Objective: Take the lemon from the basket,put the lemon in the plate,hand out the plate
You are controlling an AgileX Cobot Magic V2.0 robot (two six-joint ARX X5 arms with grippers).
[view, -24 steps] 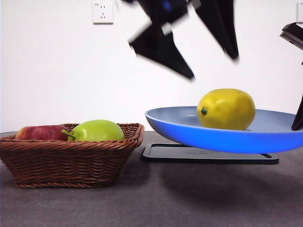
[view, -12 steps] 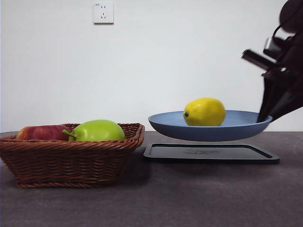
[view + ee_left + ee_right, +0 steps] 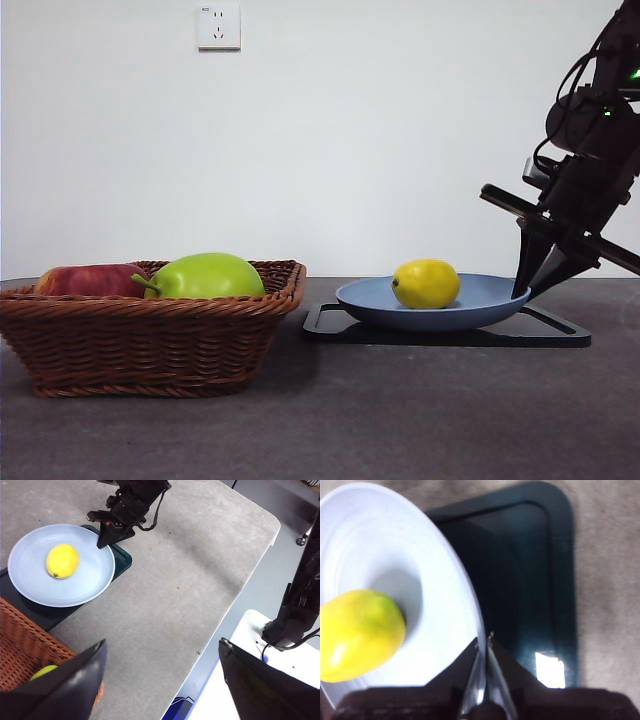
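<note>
The yellow lemon [image 3: 426, 283] lies in the light-blue plate [image 3: 490, 298], which sits low on the black tray [image 3: 450, 335], right of the wicker basket [image 3: 150, 345]. My right gripper [image 3: 524, 290] is shut on the plate's right rim. In the right wrist view the gripper [image 3: 484, 641] pinches the rim of the plate [image 3: 395, 550], with the lemon [image 3: 357, 635] close by. My left gripper [image 3: 162, 645] is open and empty, high above the table. From there I see the lemon [image 3: 62, 560], the plate [image 3: 30, 585] and the right gripper [image 3: 105, 539].
The basket holds a yellow-green stemmed fruit [image 3: 205, 275] and a red apple [image 3: 88, 280]. Its corner shows in the left wrist view [image 3: 22, 645]. The tray [image 3: 530, 580] extends past the plate. The table's edge [image 3: 235, 600] is close to the left arm.
The plate with the lemon has moved down and away from the front camera onto the tray, held by my right gripper. The other arm has left the front view.
</note>
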